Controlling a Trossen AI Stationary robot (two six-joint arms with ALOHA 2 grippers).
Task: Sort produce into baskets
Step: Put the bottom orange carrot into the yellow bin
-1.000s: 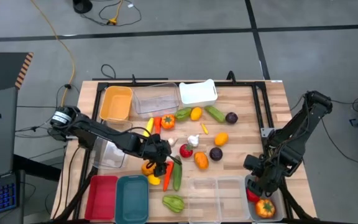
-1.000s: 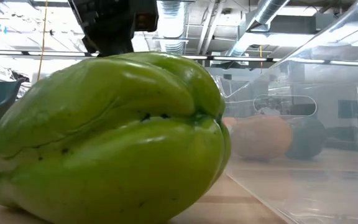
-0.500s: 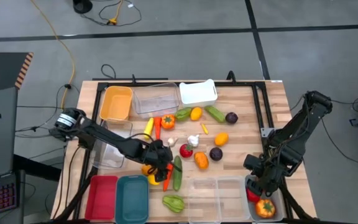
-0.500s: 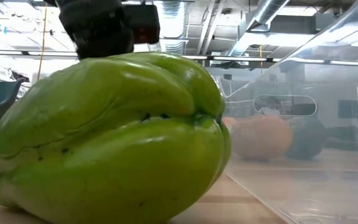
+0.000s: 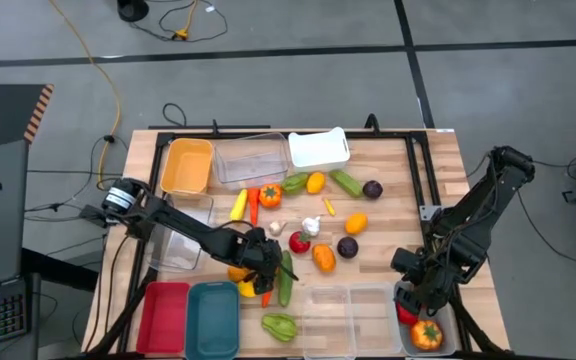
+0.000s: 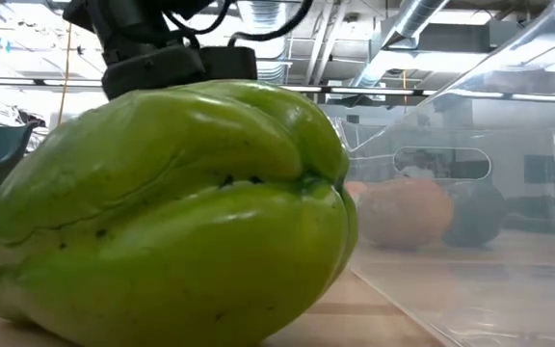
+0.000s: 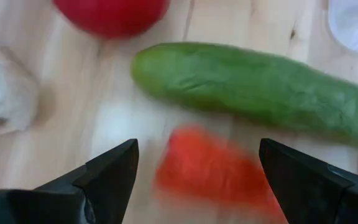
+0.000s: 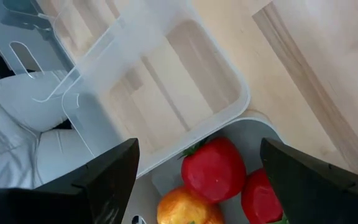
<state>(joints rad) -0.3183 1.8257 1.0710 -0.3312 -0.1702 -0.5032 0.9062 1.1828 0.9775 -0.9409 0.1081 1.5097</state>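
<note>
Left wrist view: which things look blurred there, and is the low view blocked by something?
Left wrist view: the orange-red piece between the open end effector's fingers is smeared; the cucumber is sharper. Low view: a green pepper close to the lens fills most of it.

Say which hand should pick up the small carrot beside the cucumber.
Left. The left hand hangs open straight over the carrot, next to the cucumber. The right hand is far off, open above the grey basket at the table's corner.

green cucumber [image 7: 260,93], red tomato [image 7: 112,14], white garlic [image 7: 5,96]
</note>
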